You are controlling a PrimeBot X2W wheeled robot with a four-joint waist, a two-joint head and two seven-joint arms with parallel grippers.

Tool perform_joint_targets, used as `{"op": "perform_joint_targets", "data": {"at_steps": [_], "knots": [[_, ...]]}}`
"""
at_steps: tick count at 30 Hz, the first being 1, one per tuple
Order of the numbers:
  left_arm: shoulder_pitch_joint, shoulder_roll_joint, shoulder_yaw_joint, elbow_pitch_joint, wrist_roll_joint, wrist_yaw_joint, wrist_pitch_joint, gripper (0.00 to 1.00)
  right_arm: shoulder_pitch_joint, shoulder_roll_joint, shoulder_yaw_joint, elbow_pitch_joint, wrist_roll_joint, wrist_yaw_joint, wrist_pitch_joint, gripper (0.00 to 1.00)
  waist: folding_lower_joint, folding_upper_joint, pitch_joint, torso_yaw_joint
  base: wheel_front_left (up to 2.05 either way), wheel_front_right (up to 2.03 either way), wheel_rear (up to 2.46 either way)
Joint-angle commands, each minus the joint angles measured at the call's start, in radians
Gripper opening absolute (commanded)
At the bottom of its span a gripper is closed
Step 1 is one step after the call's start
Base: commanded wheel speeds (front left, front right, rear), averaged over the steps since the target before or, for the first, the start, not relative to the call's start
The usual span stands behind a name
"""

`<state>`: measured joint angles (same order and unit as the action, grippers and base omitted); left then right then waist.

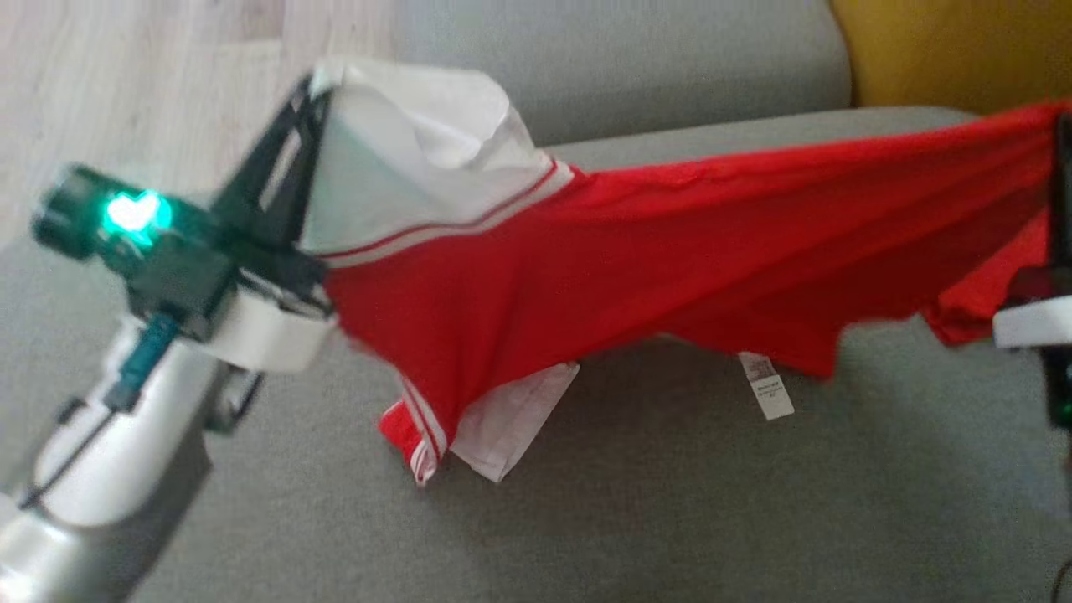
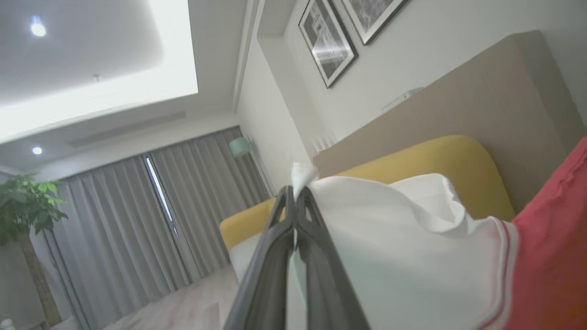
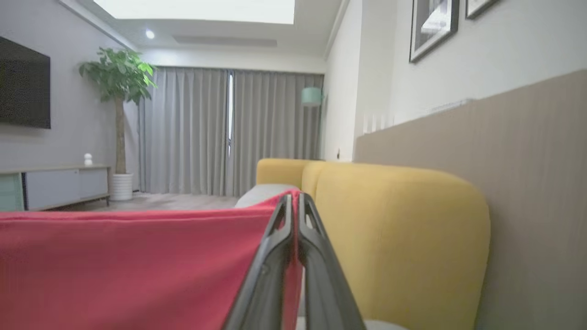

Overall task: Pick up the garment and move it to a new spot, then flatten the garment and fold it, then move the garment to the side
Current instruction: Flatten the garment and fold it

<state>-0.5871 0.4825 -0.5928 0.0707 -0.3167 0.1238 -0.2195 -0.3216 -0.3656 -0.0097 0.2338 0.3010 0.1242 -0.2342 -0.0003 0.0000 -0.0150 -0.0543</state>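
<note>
The garment (image 1: 636, 251) is a red shirt with white sleeves and striped trim, stretched in the air above the grey sofa seat (image 1: 670, 502). My left gripper (image 1: 314, 84) is shut on its white sleeve end at the upper left; the left wrist view shows the white cloth (image 2: 390, 256) pinched at the left gripper's (image 2: 295, 190) fingertips. My right gripper (image 1: 1062, 126), at the right edge, is shut on the red hem. In the right wrist view the red cloth (image 3: 137, 270) runs leftward from the closed right gripper (image 3: 293, 196). A lower sleeve and a white tag (image 1: 766, 385) hang toward the seat.
The grey sofa backrest (image 1: 620, 59) lies behind the garment, with a yellow cushion (image 1: 946, 50) at the upper right. Pale wooden floor (image 1: 126, 92) shows at the upper left. A potted plant (image 3: 120, 119) and grey curtains (image 3: 229, 133) stand far across the room.
</note>
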Motion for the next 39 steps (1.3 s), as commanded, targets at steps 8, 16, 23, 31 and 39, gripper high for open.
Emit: {"op": "perform_joint_targets", "data": {"at_steps": [8,16,23,31,39], "knots": [[-0.277,0.116,0.099,-0.118,0.039,-0.037,0.075,0.00,-0.190,-0.119,0.009,-0.259,0.085,0.007,0.163,0.00,0.0003,0.0000,-0.061,-0.009,0.00,0.00,0.00],[-0.464,0.101,0.073,0.011,0.070,-0.112,0.074,0.00,-0.378,-0.179,0.057,-0.185,0.129,0.007,0.225,0.00,0.0003,0.0000,-0.003,0.009,0.00,0.00,0.00],[-0.681,0.048,0.032,0.265,0.094,-0.194,0.061,0.00,-0.620,-0.205,0.205,0.017,0.147,0.007,0.222,0.00,0.0003,0.0000,0.182,0.023,0.00,0.00,0.00],[-1.012,-0.002,0.044,0.468,0.176,-0.158,-0.002,0.00,-0.960,-0.193,0.327,0.219,0.085,0.007,0.060,0.00,0.0003,0.0000,0.459,0.048,0.00,0.00,0.00],[-1.092,-0.043,0.030,0.496,0.208,-0.153,-0.041,0.00,-1.102,-0.197,0.392,0.366,-0.004,0.007,-0.024,0.00,0.0003,0.0000,0.554,0.084,0.00,0.00,0.00]]}}
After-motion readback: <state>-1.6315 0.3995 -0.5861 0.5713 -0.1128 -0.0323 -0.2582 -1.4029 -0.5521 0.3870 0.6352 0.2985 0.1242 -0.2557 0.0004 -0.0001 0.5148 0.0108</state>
